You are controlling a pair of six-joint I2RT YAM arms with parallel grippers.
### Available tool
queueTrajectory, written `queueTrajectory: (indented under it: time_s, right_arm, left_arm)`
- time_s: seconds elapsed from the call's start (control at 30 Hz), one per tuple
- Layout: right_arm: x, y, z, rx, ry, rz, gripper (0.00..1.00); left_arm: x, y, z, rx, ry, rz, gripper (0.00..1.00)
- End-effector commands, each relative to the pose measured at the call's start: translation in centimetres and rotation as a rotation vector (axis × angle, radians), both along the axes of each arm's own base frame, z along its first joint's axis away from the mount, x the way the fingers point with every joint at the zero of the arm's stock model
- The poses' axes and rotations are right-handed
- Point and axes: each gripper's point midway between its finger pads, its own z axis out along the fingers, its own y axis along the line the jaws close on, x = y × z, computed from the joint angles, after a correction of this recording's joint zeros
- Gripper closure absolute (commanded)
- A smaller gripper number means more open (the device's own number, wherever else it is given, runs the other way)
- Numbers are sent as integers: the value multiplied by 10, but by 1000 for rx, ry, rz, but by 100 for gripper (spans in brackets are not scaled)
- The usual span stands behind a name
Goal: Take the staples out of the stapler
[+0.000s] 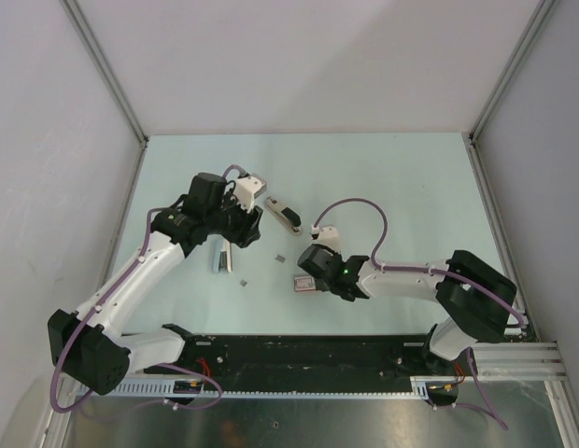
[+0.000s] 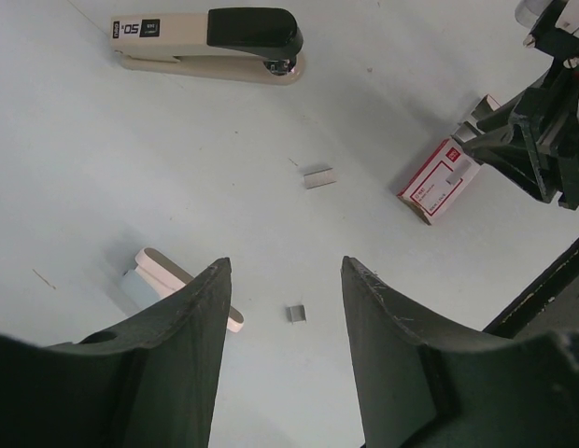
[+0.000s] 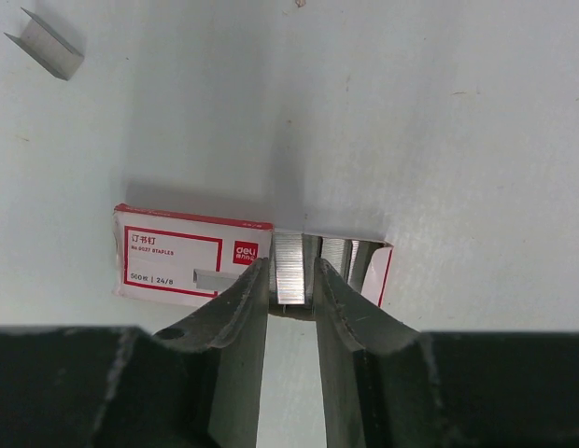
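One cream-beige stapler with a black top [image 2: 210, 45] lies far ahead of the left gripper's [image 2: 285, 271] jaws. There are two short loose silvery staple pieces: one [image 2: 319, 176] ahead of those jaws, the other [image 2: 296, 314] between them. One slim pale-blue-and-cream object [image 2: 168, 280] lies beside the left jaw. One red-and-white cardboard staple box [image 3: 191, 264] sits at the right gripper's [image 3: 290, 271] jaws. Three packed staple rows [image 3: 334, 261] show in its open end, one of them between the jaws.

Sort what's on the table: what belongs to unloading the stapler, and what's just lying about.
Job: stapler; staple strip between the fingers of the right gripper; red-and-white staple box.
Lying about: larger loose staple bit; smaller bit; cream piece beside the open left gripper.
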Motion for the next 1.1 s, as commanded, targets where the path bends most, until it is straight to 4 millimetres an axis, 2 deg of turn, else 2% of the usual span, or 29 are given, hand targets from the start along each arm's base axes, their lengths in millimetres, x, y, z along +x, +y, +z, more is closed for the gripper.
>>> queueTrajectory:
  time_s: [0.0, 0.17, 0.3, 0.47, 0.67, 1.07]
  right_arm:
    - [0, -1, 13, 23, -27, 1, 69]
    - [4, 4, 30, 70, -60, 9, 71]
    - [17, 2, 42, 106, -85, -5, 76]
    - [39, -5, 37, 112, -84, -28, 82]
    - [53, -1, 26, 104, -79, -20, 85]
    - [50, 9, 6, 79, -52, 0, 88]
  left_arm:
    - [-2, -5, 14, -10, -53, -56, 44]
    - [-2, -6, 15, -12, -54, -59, 44]
    - [-3, -7, 15, -15, -49, -60, 44]
    - [-3, -7, 15, -14, -50, -64, 44]
    - [-3, -8, 14, -11, -44, -65, 44]
    - [-2, -8, 13, -4, -45, -65, 44]
